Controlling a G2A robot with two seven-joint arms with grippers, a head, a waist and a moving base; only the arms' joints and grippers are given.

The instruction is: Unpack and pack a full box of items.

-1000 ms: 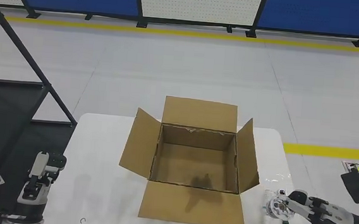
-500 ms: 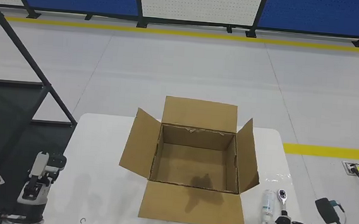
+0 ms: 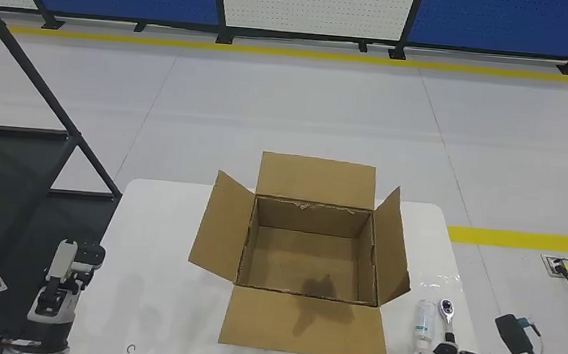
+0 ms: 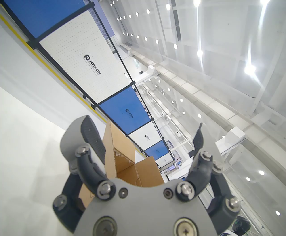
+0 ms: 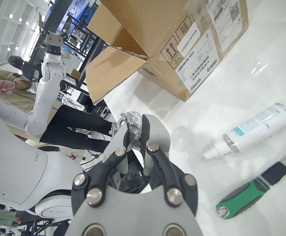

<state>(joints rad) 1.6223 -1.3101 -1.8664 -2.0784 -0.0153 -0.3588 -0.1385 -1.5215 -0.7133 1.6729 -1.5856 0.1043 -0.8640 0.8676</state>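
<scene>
One metal fitting point(image 5: 127, 117) in right gripper point(image 5: 135, 125)

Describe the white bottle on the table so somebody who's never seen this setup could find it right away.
Find the open cardboard box in the middle of the white table. On the robot's right of it, the bottle lies on its side beside a green-handled tool. It is the only white cylinder there, with a nozzle cap and teal label.

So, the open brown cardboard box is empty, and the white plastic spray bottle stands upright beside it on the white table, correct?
Not quite: the white plastic spray bottle lies on its side, not upright; the right wrist view shows it. The open brown cardboard box is empty, and the bottle is beside it on the white table.
</scene>
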